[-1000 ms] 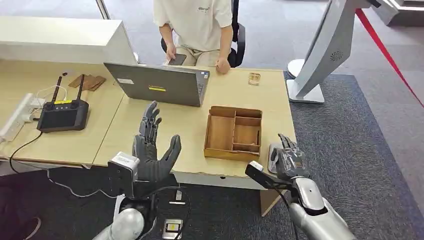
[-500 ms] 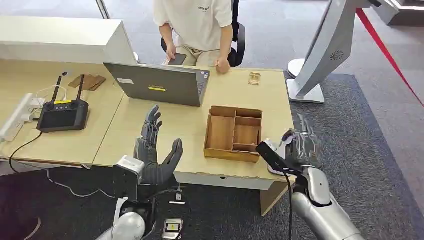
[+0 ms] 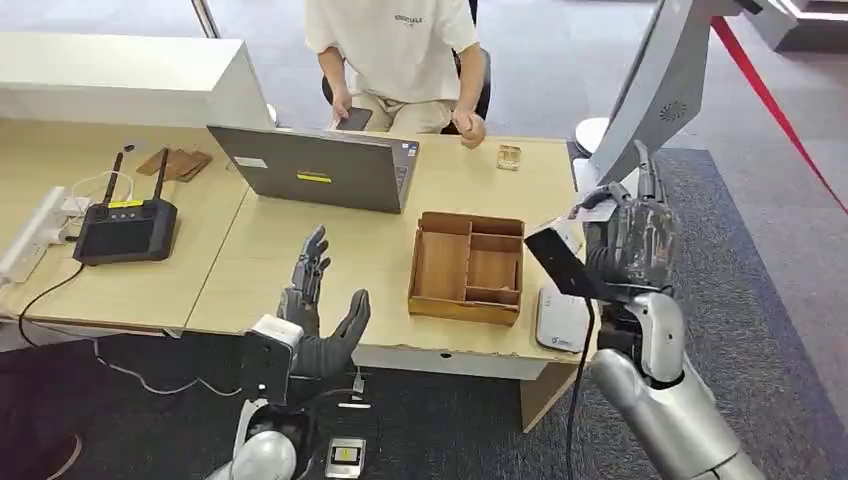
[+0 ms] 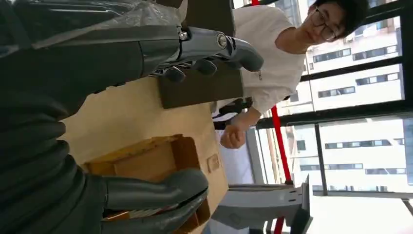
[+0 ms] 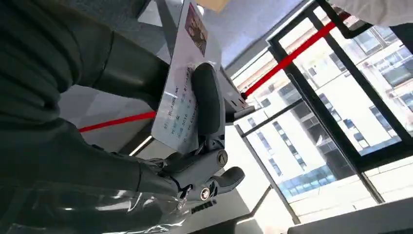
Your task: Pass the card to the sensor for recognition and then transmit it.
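The card [image 5: 181, 105] is grasped by the right hand [image 3: 632, 240], raised at 3 o'clock of the wooden tray [image 3: 466, 265]; the left hand [image 3: 318, 318] is released, fingers spread.

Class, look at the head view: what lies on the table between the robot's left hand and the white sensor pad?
The wooden compartment tray lies between the left hand and the sensor pad, seen in the head view.

Matt pale wood table [image 3: 380, 250], brown wooden tray [image 3: 467, 266], glossy printed card [image 5: 181, 92], matt grey laptop [image 3: 318, 167].
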